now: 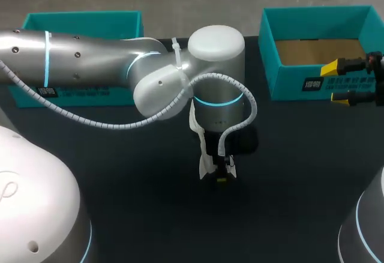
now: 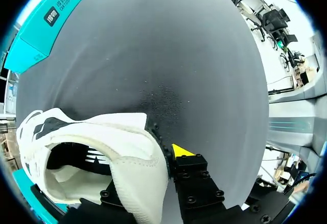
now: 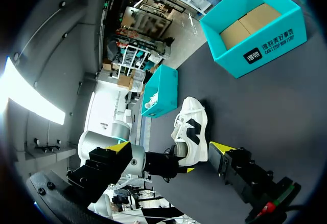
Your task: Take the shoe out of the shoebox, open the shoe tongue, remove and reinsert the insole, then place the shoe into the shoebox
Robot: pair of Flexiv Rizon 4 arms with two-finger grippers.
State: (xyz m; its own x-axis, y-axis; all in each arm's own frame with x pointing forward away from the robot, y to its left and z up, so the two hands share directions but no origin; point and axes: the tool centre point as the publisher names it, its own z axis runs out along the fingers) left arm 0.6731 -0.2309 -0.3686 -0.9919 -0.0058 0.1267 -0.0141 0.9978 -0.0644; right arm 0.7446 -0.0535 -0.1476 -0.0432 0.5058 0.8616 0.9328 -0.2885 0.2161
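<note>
Your left gripper (image 1: pixel 221 176) pinches the heel collar of the white shoe (image 3: pixel 191 129), one finger inside and one outside. The shoe is at the middle of the dark table (image 1: pixel 120 191), well apart from the teal shoebox (image 1: pixel 300 86). Your right gripper (image 1: pixel 335 84), by that box, is spread wide and holds nothing.

Head camera is looking down from above and behind the robot, taking in the whole dark tabletop (image 1: pixel 120 203), with the left arm (image 1: pixel 90 59) crossing the middle. Left wrist camera is sitting right up against the white sneaker (image 2: pixel 127 142), facing along the left hand (image 2: pixel 163 160) and out over the tabletop to a teal box (image 2: pixel 46 19). Right wrist camera is hanging well back, looking out between the fingers of the right hand (image 3: pixel 170 147). It is sharing the sneaker, the left hand and the open teal shoebox (image 3: pixel 265 50) with the head view.
</note>
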